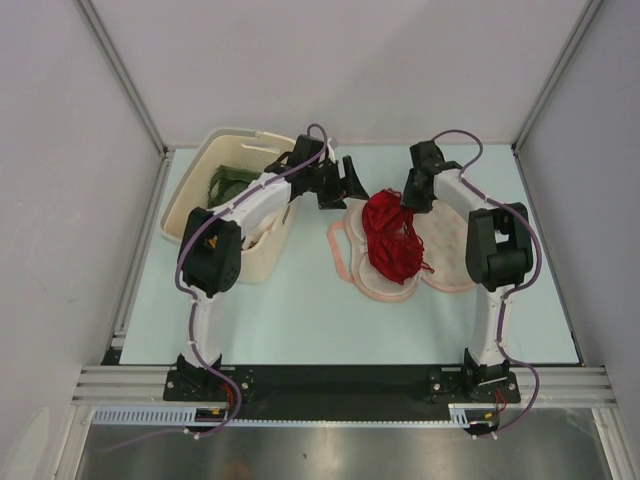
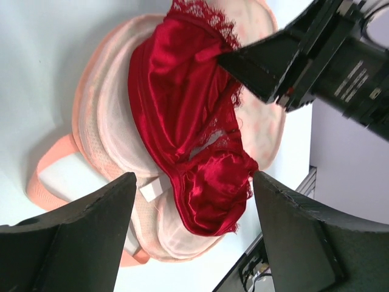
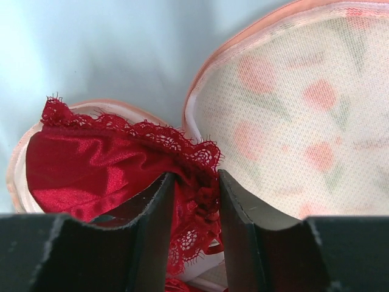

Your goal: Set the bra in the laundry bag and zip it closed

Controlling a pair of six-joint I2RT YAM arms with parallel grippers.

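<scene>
The deep red lacy bra [image 1: 392,242] lies bunched on the left lobe of the pale pink mesh laundry bag [image 1: 452,250], which is spread open on the table. My right gripper [image 1: 406,200] is at the bra's far end, closing on its lace edge; in the right wrist view the lace [image 3: 196,182] is between my fingers [image 3: 159,207]. My left gripper [image 1: 354,186] hovers just left of the bra, open and empty. In the left wrist view its wide jaws frame the bra [image 2: 182,121] on the bag [image 2: 106,121].
A cream plastic basket [image 1: 212,160] holding green cloth [image 1: 232,180] stands at the far left under my left arm. The bag's pink loop [image 1: 337,240] sticks out to the left. A white label [image 2: 151,190] shows on the bag.
</scene>
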